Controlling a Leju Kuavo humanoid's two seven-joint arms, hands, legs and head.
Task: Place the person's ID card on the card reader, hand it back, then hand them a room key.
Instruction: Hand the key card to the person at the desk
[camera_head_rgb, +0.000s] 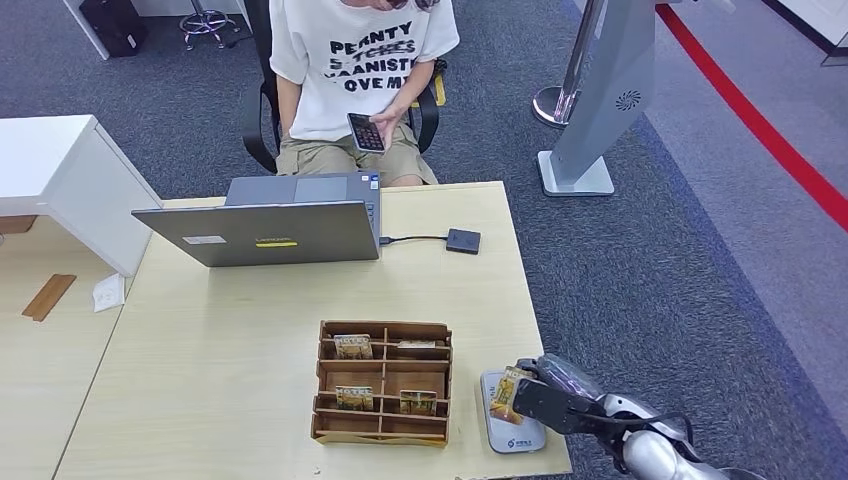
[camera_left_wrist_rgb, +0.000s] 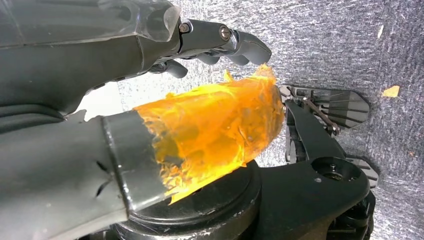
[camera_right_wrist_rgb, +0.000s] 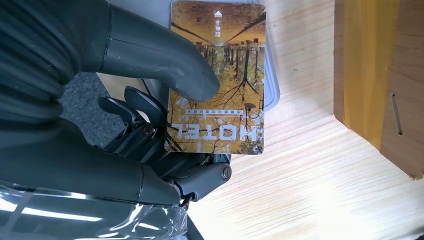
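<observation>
Your right arm is cut off by the lower edge of the head view, and the right hand (camera_head_rgb: 545, 395) covers part of the reader (camera_head_rgb: 510, 432), a flat grey pad at the near right corner of the table (camera_head_rgb: 250, 340). The reader's near end carries a small logo; you cannot read it. In the right wrist view, the fingers under the card (camera_right_wrist_rgb: 217, 77) are mostly hidden behind it, and the reader shows as a pale grey strip beyond the card's edges.

The right hand pinches the card: the thumb (camera_right_wrist_rgb: 165, 60) presses on the printed face and the dark fingers sit beneath. The card lies over the reader; whether it touches the surface cannot be told. The face is up, printed with yellow trees and the word HOTEL. Its long axis runs along the reader's length, with the HOTEL end toward the table's far side.

The left hand (camera_left_wrist_rgb: 150, 100) hangs over carpet, fingers apart and holding nothing; its thumb is wrapped in orange tape.

The tray (camera_head_rgb: 382, 382), a wooden organiser with more cards, stands just left of the reader. A person (camera_head_rgb: 350, 80) sits behind the laptop (camera_head_rgb: 265, 225), holding a phone (camera_head_rgb: 366, 132).
</observation>
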